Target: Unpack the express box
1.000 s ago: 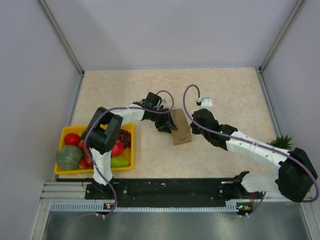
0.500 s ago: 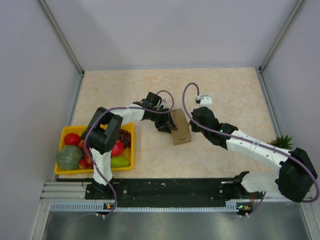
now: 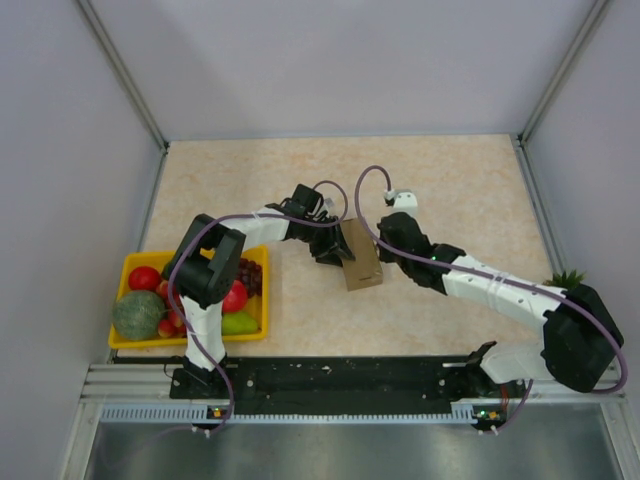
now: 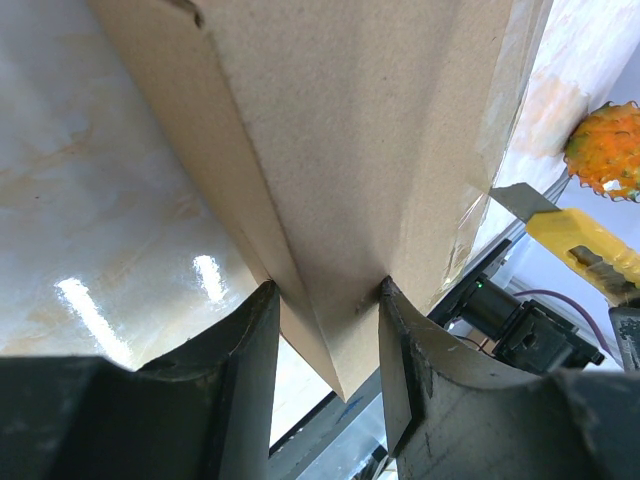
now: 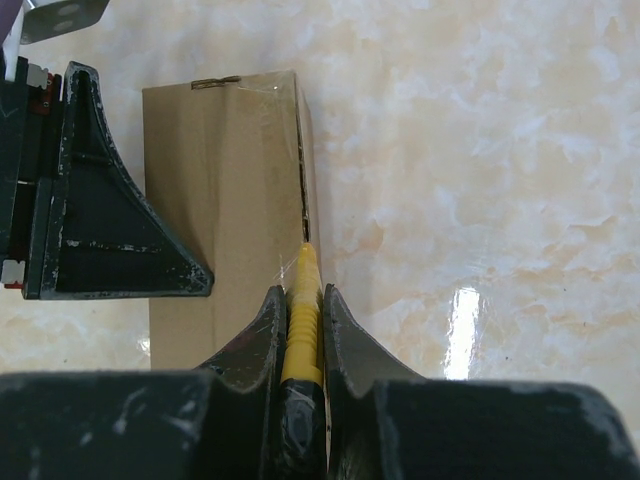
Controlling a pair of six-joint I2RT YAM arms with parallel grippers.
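Note:
The express box [image 3: 360, 256] is a small brown cardboard box sealed with clear tape, mid-table. My left gripper [image 3: 331, 247] is shut on its left side; in the left wrist view the box [image 4: 350, 150] is pinched between the fingers [image 4: 245, 360]. My right gripper [image 3: 385, 244] is shut on a yellow utility knife [image 5: 301, 310]. The knife's tip rests at the taped seam on the box's right edge [image 5: 225, 200]. The knife blade also shows in the left wrist view [image 4: 575, 240].
A yellow fruit tray [image 3: 127, 340] with fruit lies at the near left by the left arm's base. A green spiky plant [image 3: 565, 282] sits at the right wall. An orange spiky fruit [image 4: 605, 150] shows in the left wrist view.
My right gripper with the knife has moved a little left and away along the box's right edge. The left gripper and the box have stayed put.

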